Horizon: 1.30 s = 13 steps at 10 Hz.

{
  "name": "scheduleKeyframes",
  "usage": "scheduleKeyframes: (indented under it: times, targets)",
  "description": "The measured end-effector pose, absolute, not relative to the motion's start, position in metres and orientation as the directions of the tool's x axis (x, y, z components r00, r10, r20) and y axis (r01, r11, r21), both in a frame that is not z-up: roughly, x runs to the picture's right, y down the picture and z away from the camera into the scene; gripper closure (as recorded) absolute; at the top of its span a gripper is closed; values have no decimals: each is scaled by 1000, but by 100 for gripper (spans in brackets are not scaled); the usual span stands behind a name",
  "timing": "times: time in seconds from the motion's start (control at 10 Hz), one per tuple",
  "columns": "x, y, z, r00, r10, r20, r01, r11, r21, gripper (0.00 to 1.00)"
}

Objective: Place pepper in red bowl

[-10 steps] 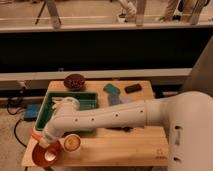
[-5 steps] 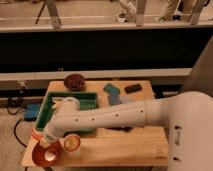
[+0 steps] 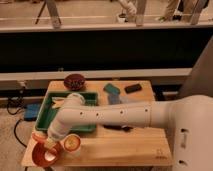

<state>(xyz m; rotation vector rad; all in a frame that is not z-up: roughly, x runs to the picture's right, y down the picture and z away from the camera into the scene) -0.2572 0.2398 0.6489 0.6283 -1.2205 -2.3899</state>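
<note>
Orange-red bowl (image 3: 44, 155) at near-left counter (image 3: 125, 145) corner; our end effector (image 3: 50, 145) above it, grip state unreadable. Risk: pepper rolls off edge, tan cup (image 3: 73, 143) knocked.

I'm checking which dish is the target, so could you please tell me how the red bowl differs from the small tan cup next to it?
The red bowl is wide and shallow; the small tan cup is much narrower. The bowl is glossy orange-red, the cup pale tan with an orange inside. The end effector hangs over the bowl, beside the cup. Both are round and upright at the wooden table's front left.
</note>
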Motion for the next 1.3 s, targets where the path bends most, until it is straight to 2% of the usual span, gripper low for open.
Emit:
scheduleKeyframes:
  times: [0.7, 0.8, 0.9, 1.3]
  targets:
    - [-225, 254, 641, -885, -400, -239, -6, -503, 864, 100]
    - [-221, 255, 642, -892, -389, -228, -6, -495, 869, 97]
    - [-218, 256, 643, -897, -383, -221, -5, -490, 872, 92]
    - [-220, 254, 644, -909, -357, -216, -17, -484, 875, 49]
